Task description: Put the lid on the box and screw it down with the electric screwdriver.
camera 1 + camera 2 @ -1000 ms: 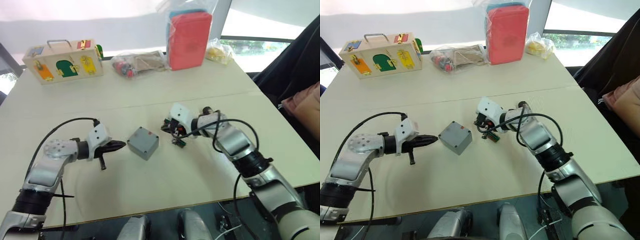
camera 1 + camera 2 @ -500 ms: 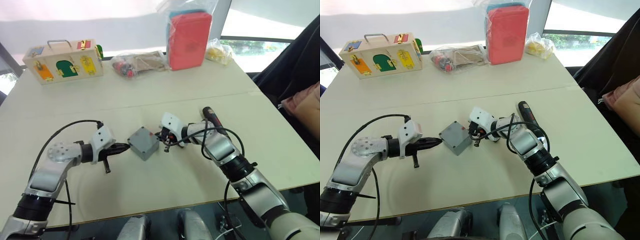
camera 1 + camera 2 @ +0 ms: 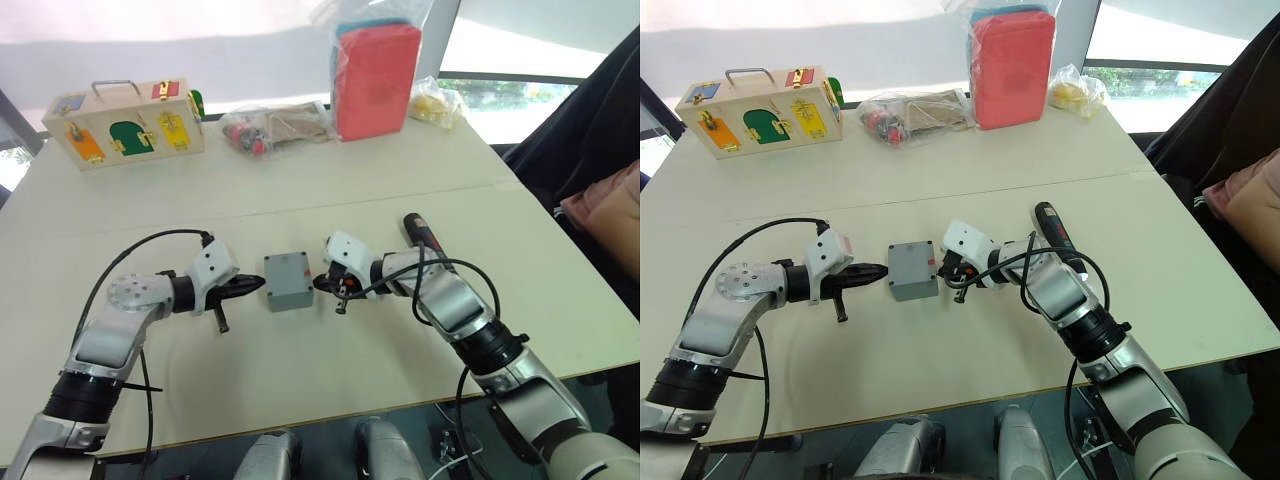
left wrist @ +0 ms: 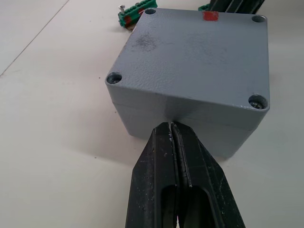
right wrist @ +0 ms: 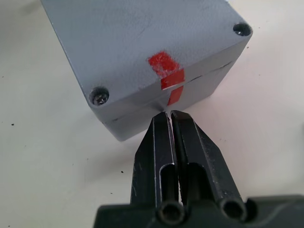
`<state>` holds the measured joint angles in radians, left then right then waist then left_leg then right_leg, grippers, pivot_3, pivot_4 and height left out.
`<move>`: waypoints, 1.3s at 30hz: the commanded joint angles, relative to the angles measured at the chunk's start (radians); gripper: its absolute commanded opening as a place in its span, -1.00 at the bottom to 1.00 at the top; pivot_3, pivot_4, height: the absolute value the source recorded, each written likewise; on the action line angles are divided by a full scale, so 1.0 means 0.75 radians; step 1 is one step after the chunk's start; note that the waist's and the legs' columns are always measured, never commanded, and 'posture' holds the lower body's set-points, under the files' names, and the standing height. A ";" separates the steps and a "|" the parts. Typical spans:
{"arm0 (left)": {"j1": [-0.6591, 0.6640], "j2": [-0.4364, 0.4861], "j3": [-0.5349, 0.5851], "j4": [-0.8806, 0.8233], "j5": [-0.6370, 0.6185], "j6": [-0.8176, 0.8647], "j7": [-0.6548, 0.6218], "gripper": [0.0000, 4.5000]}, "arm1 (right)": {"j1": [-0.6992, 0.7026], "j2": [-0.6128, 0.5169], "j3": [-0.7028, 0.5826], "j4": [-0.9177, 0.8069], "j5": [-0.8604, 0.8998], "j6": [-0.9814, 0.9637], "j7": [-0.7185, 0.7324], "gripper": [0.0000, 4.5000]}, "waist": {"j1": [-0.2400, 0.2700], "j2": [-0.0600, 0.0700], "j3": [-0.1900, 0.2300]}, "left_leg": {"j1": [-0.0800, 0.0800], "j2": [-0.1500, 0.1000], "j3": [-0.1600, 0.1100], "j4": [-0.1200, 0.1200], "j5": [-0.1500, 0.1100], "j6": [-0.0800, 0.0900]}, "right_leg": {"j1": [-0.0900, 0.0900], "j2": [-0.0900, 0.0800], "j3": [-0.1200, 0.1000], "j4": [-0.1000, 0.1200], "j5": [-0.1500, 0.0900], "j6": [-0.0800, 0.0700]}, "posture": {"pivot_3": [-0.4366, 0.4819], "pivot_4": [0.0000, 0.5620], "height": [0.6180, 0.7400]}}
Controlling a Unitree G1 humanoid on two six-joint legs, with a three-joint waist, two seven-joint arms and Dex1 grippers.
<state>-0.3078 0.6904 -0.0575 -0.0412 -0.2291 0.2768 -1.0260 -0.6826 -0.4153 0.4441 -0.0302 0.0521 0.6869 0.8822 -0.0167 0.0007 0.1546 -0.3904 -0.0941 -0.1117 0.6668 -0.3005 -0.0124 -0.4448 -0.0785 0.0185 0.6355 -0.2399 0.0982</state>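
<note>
The grey box (image 3: 289, 281) is seen near the middle of the pale table (image 3: 300, 180), with the lid (image 4: 199, 52) seated on top of it and a thin seam visible between the two. It is flanked by both claws. The left gripper (image 3: 256, 283) is pointed at the box's left side, its two black fingers pressed together, and in the left wrist view their tips are placed right at the box wall just under the lid seam. The right gripper (image 3: 322, 283) is pointed at the opposite side, its fingers likewise closed on nothing, and their tips are met by the box at the red mark (image 5: 166, 71) that runs across lid and wall. A screw is seen in one corner hole of the lid. The electric screwdriver (image 3: 423, 235) is laid on the table behind the right forearm, well apart from the box. Green connector blocks (image 4: 135, 13) are found beyond the box.
</note>
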 commanded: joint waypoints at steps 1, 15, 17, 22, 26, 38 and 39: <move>0.030 0.054 0.043 -0.079 -0.038 -0.006 -0.040 -1.00 | -0.028 -0.009 -0.108 -0.105 0.020 -0.007 -0.045 -0.97 | 0.000 0.000 0.000 | 0.000 0.000 0.000 0.000 0.000 0.000 | 0.000 0.000 0.000 0.000 0.000 0.000 | -0.05 -0.47 1.00; -0.008 0.163 0.187 -0.194 -0.177 0.125 -0.038 -1.00 | -0.169 0.148 -0.288 0.323 0.008 -0.114 -0.281 0.70 | -0.002 0.000 0.000 | 0.000 0.000 0.000 0.000 0.000 0.000 | 0.000 0.000 0.001 0.000 0.000 0.000 | -0.05 -0.47 1.00; -0.026 0.162 0.187 -0.206 -0.189 0.141 -0.030 -1.00 | -0.184 0.176 -0.308 0.382 0.023 -0.125 -0.291 0.70 | -0.003 0.000 0.000 | 0.000 0.000 0.000 0.000 0.000 0.000 | 0.000 0.000 0.001 0.000 0.000 0.000 | -0.05 -0.47 1.00; -0.055 0.156 0.199 -0.265 -0.236 0.197 -0.006 -1.00 | -0.208 0.220 -0.353 0.517 0.032 -0.164 -0.335 0.70 | -0.005 0.000 0.000 | 0.000 0.000 0.000 0.000 0.000 0.000 | 0.000 0.000 0.001 0.000 0.000 0.000 | -0.05 -0.47 1.00; -0.082 0.149 0.200 -0.278 -0.255 0.223 0.020 -1.00 | -0.227 0.250 -0.382 0.590 0.043 -0.180 -0.342 0.70 | -0.005 0.000 0.000 | 0.000 0.000 0.000 0.000 0.000 -0.001 | 0.000 0.000 0.001 0.001 0.000 0.000 | -0.05 -0.47 1.00; -0.109 0.139 0.180 -0.255 -0.251 0.217 0.044 -1.00 | -0.239 0.283 -0.406 0.646 0.044 -0.205 -0.337 0.70 | -0.011 0.000 0.000 | 0.000 0.000 0.000 0.000 0.000 -0.001 | 0.000 0.000 0.001 0.001 0.000 0.000 | -0.05 -0.47 1.00; -0.109 0.138 0.179 -0.255 -0.250 0.216 0.044 -1.00 | -0.240 0.284 -0.407 0.649 0.043 -0.206 -0.336 0.70 | -0.011 0.000 0.000 | 0.000 0.000 0.000 0.000 0.000 -0.001 | 0.000 0.000 0.001 0.001 0.000 0.000 | -0.05 -0.47 1.00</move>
<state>-0.3693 0.7938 0.0603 -0.2177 -0.4105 0.4515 -0.9987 -0.8275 -0.2113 0.1562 0.4661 0.0660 0.5536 0.6287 -0.0250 0.0007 0.1546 -0.3902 -0.0941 -0.1115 0.6665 -0.3002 -0.0129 -0.4452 -0.0782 0.0194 0.6363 -0.2399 0.0981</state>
